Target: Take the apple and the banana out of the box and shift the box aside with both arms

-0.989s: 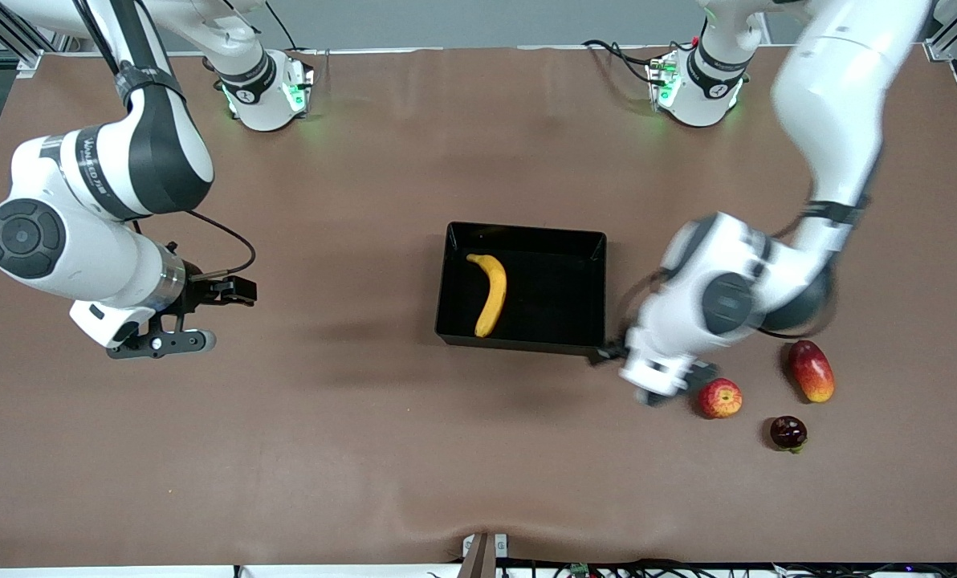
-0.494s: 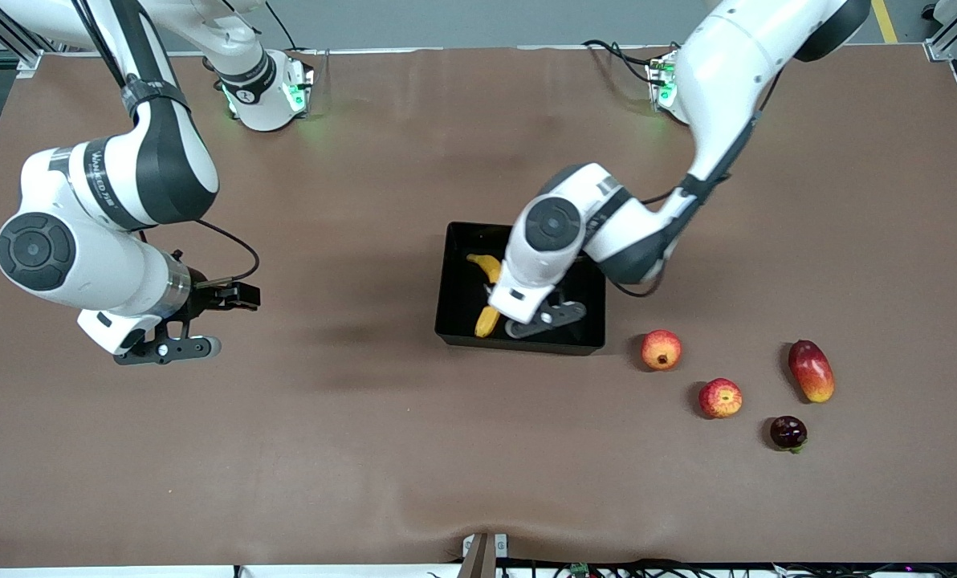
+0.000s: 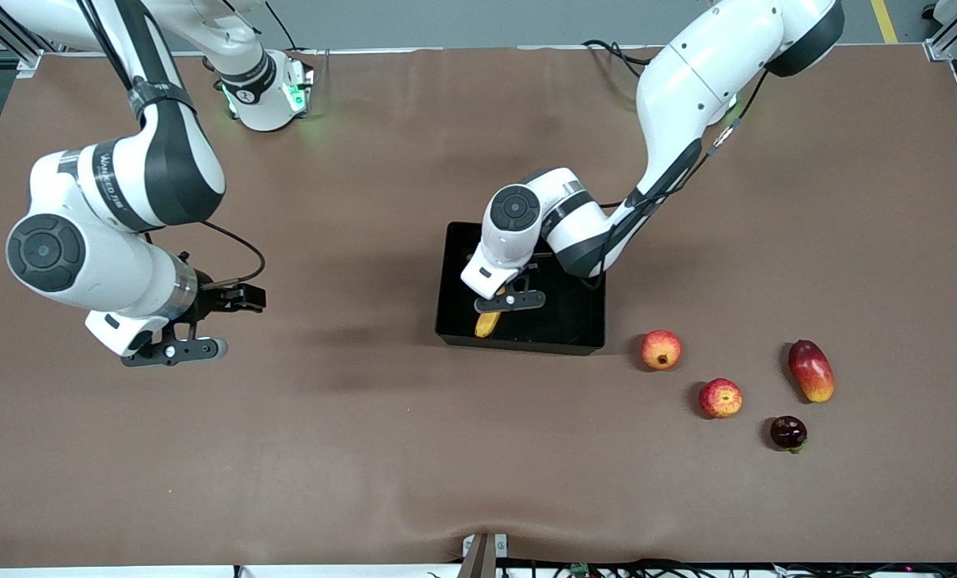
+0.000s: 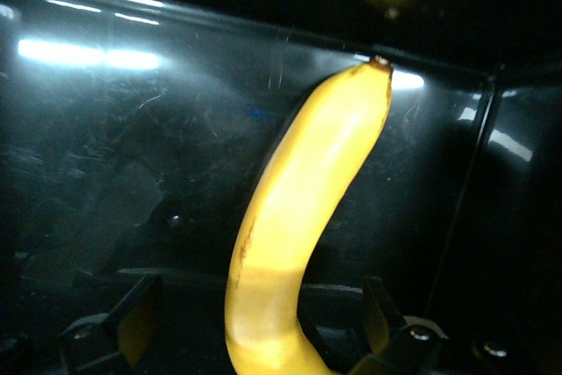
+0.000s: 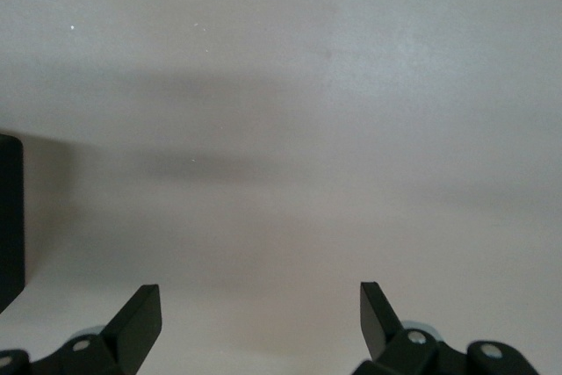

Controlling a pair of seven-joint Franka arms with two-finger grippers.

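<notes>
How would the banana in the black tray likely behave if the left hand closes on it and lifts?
The banana looks smooth and curved, so it may pivot between the open left hand. It probably stays stiff.

A wide brown matte-covered table carries everything. Near its middle sits a glossy black rectangular plastic tray with low walls. Toward the left arm's end lies a loose group of fruit, all apart from one another: an orange-red round fruit with a dark crown just beside the tray's corner, a small round red apple with yellow streaks nearer the front camera, an oblong red-yellow mango, and a small dark purple round fruit nearest the front camera.
</notes>
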